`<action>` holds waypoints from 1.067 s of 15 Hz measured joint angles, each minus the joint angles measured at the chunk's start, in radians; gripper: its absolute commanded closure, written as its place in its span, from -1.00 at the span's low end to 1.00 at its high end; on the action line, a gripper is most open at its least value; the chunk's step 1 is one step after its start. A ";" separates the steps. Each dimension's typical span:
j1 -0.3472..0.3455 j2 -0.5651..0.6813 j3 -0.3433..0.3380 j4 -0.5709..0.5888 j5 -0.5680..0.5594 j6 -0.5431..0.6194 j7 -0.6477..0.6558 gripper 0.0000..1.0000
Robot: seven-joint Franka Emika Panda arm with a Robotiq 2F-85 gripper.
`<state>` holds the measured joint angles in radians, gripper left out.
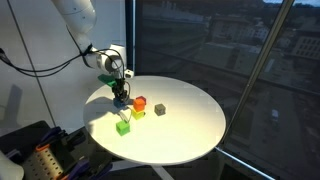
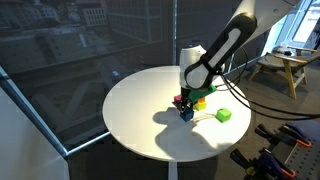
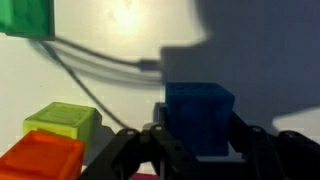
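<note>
In an exterior view, my arm comes in from the upper left over a round white table [image 1: 190, 130]. My gripper [image 1: 121, 96] points down left of centre, with a small blue cube [image 1: 121, 101] at its tip. A red cube [image 1: 140, 102] and a dark grey cube [image 1: 160, 109] lie to the right, and a green cube [image 1: 123, 126] lies below.

In an exterior view from across the table, my gripper [image 2: 186, 108] stands at mid-frame over the blue cube [image 2: 186, 114]. The green cube [image 2: 224, 116] is apart to the right.

In the wrist view, my dark fingers [image 3: 258, 150] are closed on the sides of the blue cube [image 3: 200, 112] at lower centre. A yellow-green cube [image 3: 60, 120] and an orange cube [image 3: 40, 160] sit at lower left, and the green cube [image 3: 25, 15] at the upper left corner.
</note>
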<state>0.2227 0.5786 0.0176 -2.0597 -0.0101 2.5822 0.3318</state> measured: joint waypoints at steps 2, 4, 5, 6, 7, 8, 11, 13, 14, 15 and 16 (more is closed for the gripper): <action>0.000 -0.013 0.001 0.000 0.000 -0.007 0.000 0.38; 0.001 -0.027 0.002 0.000 0.000 -0.017 0.000 0.38; 0.001 -0.035 0.002 0.000 0.000 -0.023 0.000 0.38; 0.001 -0.044 0.002 -0.001 0.000 -0.030 0.000 0.38; 0.001 -0.053 0.003 -0.001 0.000 -0.037 0.000 0.38; 0.001 -0.062 0.003 -0.001 0.000 -0.043 0.000 0.38; 0.001 -0.087 0.009 -0.002 0.000 -0.065 0.000 0.38; 0.001 -0.101 0.014 -0.002 0.000 -0.075 0.000 0.38; 0.001 -0.108 0.017 -0.002 0.000 -0.079 0.000 0.38; 0.001 -0.114 0.019 -0.002 0.000 -0.082 0.000 0.38; 0.001 -0.120 0.021 -0.002 0.000 -0.085 0.000 0.38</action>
<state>0.2240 0.4591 0.0383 -2.0617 -0.0101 2.4975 0.3318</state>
